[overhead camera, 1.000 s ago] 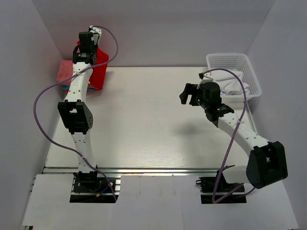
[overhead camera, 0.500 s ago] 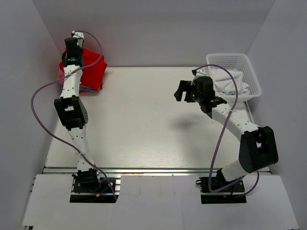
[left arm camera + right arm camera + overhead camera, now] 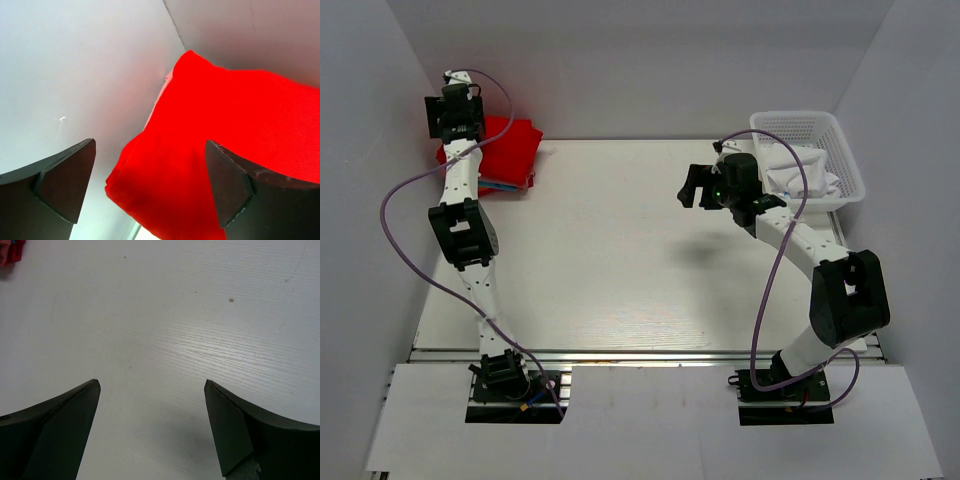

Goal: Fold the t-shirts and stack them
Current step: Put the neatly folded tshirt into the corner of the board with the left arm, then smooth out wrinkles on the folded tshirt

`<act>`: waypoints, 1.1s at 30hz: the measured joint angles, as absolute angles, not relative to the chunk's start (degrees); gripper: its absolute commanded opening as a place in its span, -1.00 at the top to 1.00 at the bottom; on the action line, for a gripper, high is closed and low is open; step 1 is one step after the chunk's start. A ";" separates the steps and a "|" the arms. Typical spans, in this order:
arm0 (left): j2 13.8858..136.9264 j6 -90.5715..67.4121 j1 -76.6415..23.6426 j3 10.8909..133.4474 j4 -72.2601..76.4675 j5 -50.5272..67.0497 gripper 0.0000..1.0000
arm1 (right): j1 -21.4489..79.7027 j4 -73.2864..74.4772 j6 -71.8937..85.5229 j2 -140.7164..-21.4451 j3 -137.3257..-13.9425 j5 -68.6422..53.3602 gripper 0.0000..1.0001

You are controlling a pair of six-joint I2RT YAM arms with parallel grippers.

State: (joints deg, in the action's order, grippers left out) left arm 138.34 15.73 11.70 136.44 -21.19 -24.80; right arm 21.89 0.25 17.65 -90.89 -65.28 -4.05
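A bright red folded t-shirt [image 3: 505, 143] lies on top of a stack at the table's far left corner. Teal and pink edges [image 3: 503, 186] of other t-shirts show under it. My left gripper [image 3: 448, 114] hovers over the stack's left end, by the side wall. In the left wrist view it [image 3: 150, 182] is open, and the red t-shirt [image 3: 235, 140] lies loose below its fingers. My right gripper [image 3: 692, 190] hangs open over bare table right of centre, with nothing between its fingers [image 3: 150, 425]. The stack [image 3: 10, 251] shows small at that view's top left corner.
A white plastic basket [image 3: 840, 160] holding pale cloth [image 3: 800, 175] stands at the far right, just behind my right arm. White walls close the table in at the left, back and right.
My left gripper has opened, let go of the red t-shirt and drawn back to the left. The shirt now rests flat on the stack. My right gripper has moved a little left.
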 measured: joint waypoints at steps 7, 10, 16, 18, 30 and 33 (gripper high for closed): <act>132.92 9.47 11.46 129.97 -20.95 -21.58 -1.00 | 21.89 0.36 17.58 -90.89 -65.28 -5.21 -0.81; 128.79 7.29 11.16 125.23 -19.51 -15.14 -1.00 | 21.89 0.36 17.58 -90.89 -65.28 -6.09 -0.81; 128.20 2.00 10.68 124.36 -16.47 -3.42 -1.00 | 21.89 0.38 17.58 -90.89 -65.28 -7.92 -0.81; 129.91 0.19 10.81 125.19 -16.01 -1.06 -1.00 | 21.89 0.38 17.58 -90.89 -65.28 -8.19 -0.81; 140.11 -14.39 18.90 118.98 -9.28 7.42 -1.00 | 21.89 1.85 17.56 -94.91 -68.14 -10.57 -0.81; 141.36 -19.62 22.68 119.07 -5.98 14.44 -1.00 | 21.89 2.59 17.56 -95.04 -68.14 -10.72 -0.81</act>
State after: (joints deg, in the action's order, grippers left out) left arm 141.36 -19.62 22.68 119.07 -5.98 14.44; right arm 21.89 2.59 17.56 -95.04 -68.14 -10.72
